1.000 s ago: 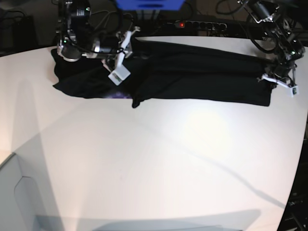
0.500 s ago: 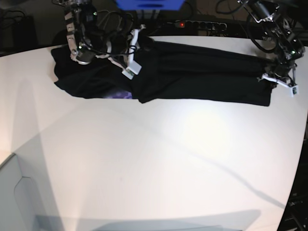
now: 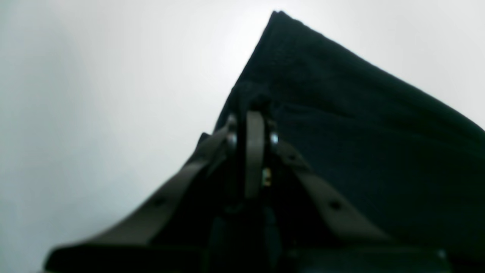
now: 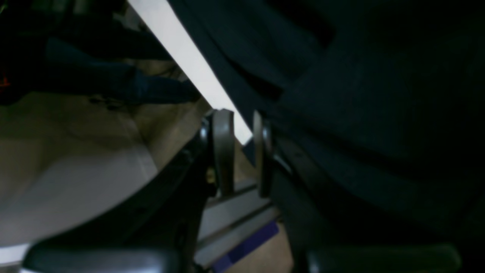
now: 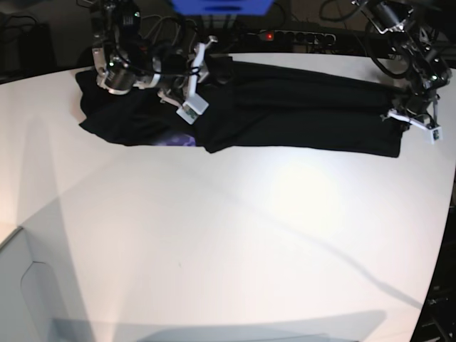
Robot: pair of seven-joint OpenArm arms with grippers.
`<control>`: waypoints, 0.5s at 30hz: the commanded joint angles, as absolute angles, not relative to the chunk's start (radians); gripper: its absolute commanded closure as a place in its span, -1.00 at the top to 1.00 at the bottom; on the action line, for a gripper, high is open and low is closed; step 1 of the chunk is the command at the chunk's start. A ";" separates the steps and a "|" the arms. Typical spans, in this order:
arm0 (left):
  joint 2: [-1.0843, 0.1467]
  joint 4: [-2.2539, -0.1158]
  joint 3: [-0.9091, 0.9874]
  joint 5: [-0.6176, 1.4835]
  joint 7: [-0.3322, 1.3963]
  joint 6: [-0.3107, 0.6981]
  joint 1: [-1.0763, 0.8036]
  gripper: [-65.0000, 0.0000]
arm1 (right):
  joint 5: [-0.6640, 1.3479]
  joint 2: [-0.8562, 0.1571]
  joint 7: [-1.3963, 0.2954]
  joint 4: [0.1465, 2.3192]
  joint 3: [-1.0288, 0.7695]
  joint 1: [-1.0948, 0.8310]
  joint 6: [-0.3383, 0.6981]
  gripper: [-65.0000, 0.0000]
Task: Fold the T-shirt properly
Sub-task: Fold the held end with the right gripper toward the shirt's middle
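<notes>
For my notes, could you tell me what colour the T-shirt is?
The T-shirt is plain black, seen best in the base view.

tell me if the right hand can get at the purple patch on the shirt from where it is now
Probably yes. The right hand hangs slightly open over the T-shirt, and the purplish patch lies exposed at the near edge just below it, with nothing lying across it.
</notes>
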State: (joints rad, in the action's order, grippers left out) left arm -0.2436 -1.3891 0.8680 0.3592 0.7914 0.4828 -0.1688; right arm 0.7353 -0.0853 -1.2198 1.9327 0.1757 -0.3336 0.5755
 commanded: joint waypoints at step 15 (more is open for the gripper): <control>-0.262 -1.417 0.883 0.378 0.782 0.484 -0.165 -0.27 | 0.762 -0.087 -1.201 2.012 0.160 -0.305 0.588 -0.67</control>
State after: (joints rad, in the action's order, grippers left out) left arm -0.2436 -1.3968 0.8757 0.3702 0.7959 0.4828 -0.1688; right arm 0.7395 -0.0856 -1.2179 1.9919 0.1619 -0.3080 0.5755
